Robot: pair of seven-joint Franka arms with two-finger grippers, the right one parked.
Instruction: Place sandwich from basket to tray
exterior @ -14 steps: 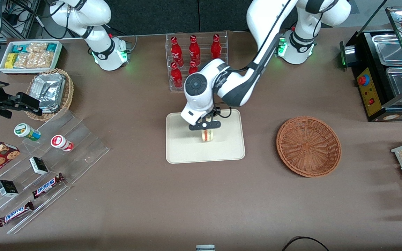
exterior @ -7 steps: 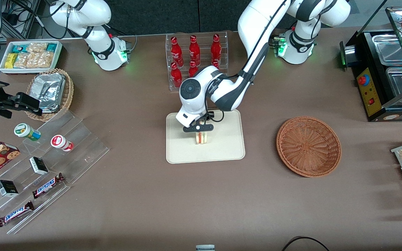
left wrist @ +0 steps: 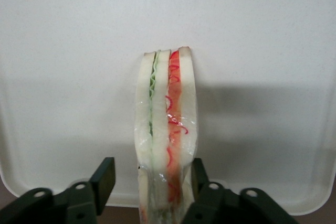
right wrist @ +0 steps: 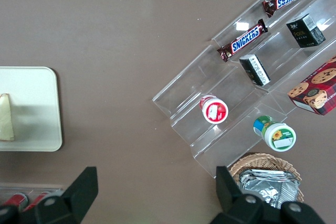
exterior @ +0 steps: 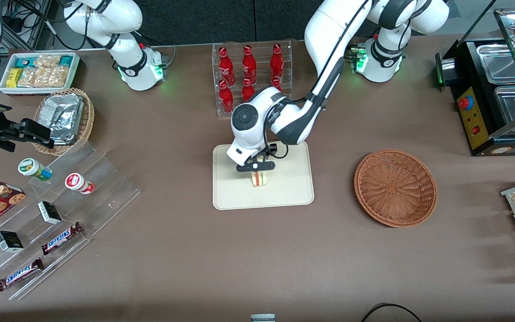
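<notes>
Presently catalogued: one sandwich (left wrist: 167, 135), a wrapped wedge standing on edge on the tray (exterior: 293, 197), green and red filling layers facing the wrist camera. Gripper (exterior: 256, 168) — directly above the sandwich, over the middle of the tray; in the wrist view the jaws stand parted, one finger (left wrist: 103, 178) apart from the bread, the other close against the wrap, so the grip reads as released or very nearly so. Basket (exterior: 395, 188) — toward the working arm's end of the table, nothing in it. Step in hand, by judgement: the release, with the placing all but done. Next move calls for a straight lift clear of the wrap, since a sideways brush could tip the upright wedge onto its face.
</notes>
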